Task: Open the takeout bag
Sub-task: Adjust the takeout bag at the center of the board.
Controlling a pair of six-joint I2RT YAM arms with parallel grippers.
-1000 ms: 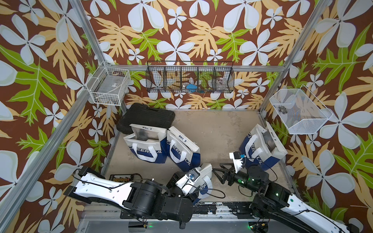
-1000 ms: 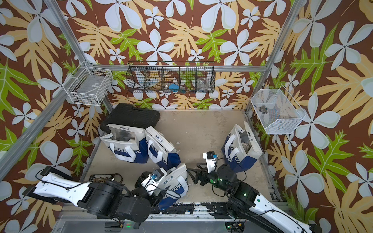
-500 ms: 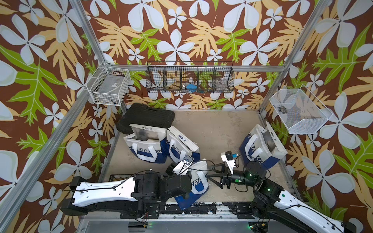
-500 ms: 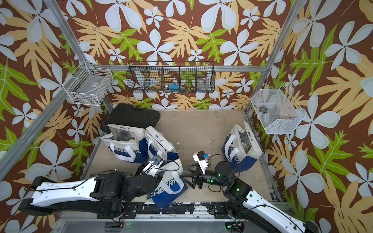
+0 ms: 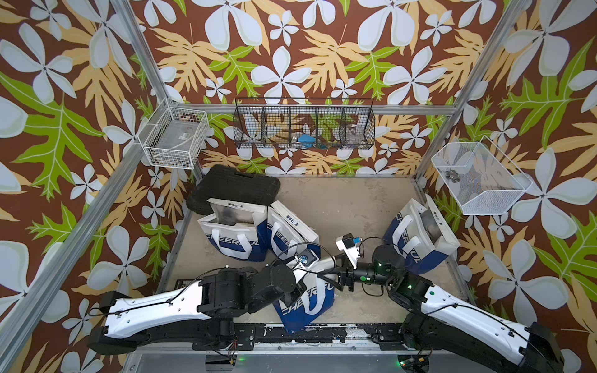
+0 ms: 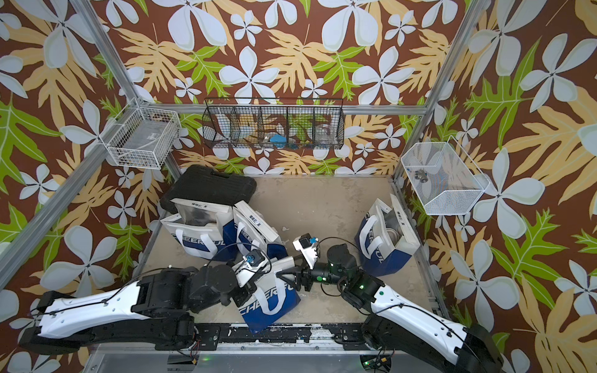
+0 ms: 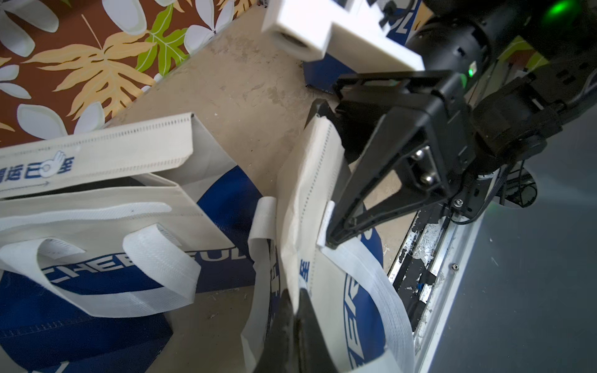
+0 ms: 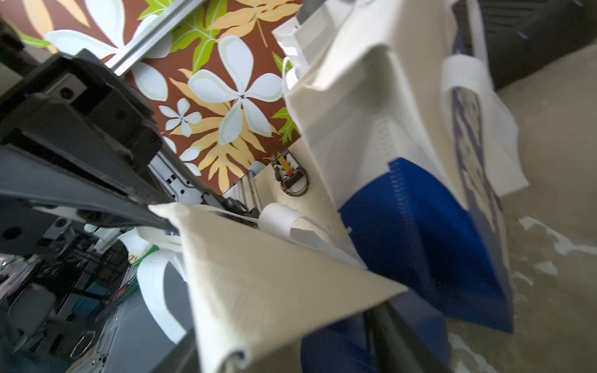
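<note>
At the takeout bag's [image 5: 307, 306] mouth, the left tool [image 7: 292, 310] is pinching one end of the top flap; the right tool [image 7: 326, 174] is straddling the other end [image 7: 303, 193], jaws apart, likely needing to clamp and pull.

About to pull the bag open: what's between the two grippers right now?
Only the white top flap of the takeout bag: the left gripper is shut on one end, the right gripper's open jaws straddle the other. Left wrist view shows it.

You see a cream-and-blue bag [image 5: 300, 315] with white lettering, a mottled beige surface [image 5: 349, 206], a black case [image 5: 235, 187], a black wire rack [image 5: 303, 129], and brown walls [image 5: 290, 48] patterned with white flowers and green and tan leaves.
</note>
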